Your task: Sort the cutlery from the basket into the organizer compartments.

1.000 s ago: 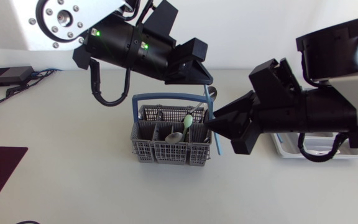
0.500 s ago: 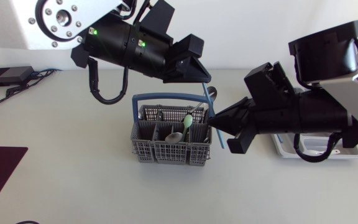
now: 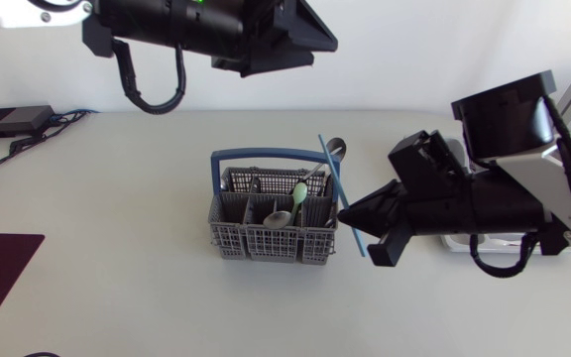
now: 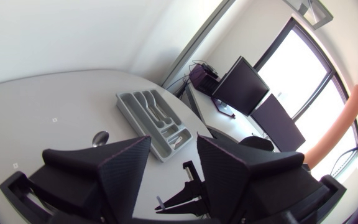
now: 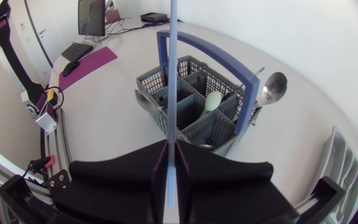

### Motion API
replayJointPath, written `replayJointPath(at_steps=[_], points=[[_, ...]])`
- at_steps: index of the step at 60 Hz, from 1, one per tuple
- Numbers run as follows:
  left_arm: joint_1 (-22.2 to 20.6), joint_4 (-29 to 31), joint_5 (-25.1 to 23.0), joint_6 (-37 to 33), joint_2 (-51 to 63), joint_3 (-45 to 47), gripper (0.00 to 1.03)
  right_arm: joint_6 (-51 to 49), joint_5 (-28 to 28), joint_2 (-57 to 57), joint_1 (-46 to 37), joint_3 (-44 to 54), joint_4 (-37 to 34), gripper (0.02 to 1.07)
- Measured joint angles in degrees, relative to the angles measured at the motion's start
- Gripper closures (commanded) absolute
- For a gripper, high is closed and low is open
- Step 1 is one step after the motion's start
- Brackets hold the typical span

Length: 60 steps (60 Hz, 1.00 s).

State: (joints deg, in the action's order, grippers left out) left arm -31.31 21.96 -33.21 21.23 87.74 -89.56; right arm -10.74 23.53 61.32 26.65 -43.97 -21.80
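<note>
Lifted clear since a second ago, our left gripper (image 4: 173,140) has gone from the top of the blue stick (image 3: 330,164) to 12 o'clock of the basket (image 3: 256,244), high above it. Its fingers stand apart with nothing between them. That leaves the stick with our right gripper (image 3: 348,211) alone, at 3 o'clock of the basket. Its fingers are pressed on the stick from both sides, a little below its middle. The stick has tipped since then, and its upper end now leans toward 11 o'clock. It hangs just beside the basket's wall, out of the compartments. We judge the hand-over done, so the next step is to carry the stick to the organizer (image 4: 126,107).

A green spoon (image 3: 299,191) and a metal spoon (image 3: 279,217) stand in the basket, and a third spoon (image 3: 337,149) stands in it at 1 o'clock. So most of the sorting is left.

From above, the organizer is almost wholly hidden under our right arm (image 3: 504,203), at 3 o'clock of the basket. Only the left wrist view shows it whole, and too small to tell what lies in its short compartments. Our left arm (image 3: 186,20) is cut off by the head view's edge. We cannot tell whether the stick is a chopstick, a straw or something else, and its upper end does not show in the right wrist view.
</note>
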Motion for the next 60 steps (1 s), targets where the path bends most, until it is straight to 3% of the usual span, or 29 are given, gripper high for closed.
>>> replayJointPath(at_steps=[14,32,60], points=[[4.4,0.6,0.8,-4.5,-4.8,0.7,0.43,-2.6,2.0,-2.4,-13.6,0.1,-1.0,1.01],[4.5,2.8,13.5,-20.1,-12.3,12.0,0.43,-6.5,0.2,6.3,-32.0,0.0,3.0,1.01],[0.0,2.9,21.9,-38.2,-17.0,28.7,0.43,-6.4,-10.0,32.0,-39.9,-10.2,9.6,1.01]])
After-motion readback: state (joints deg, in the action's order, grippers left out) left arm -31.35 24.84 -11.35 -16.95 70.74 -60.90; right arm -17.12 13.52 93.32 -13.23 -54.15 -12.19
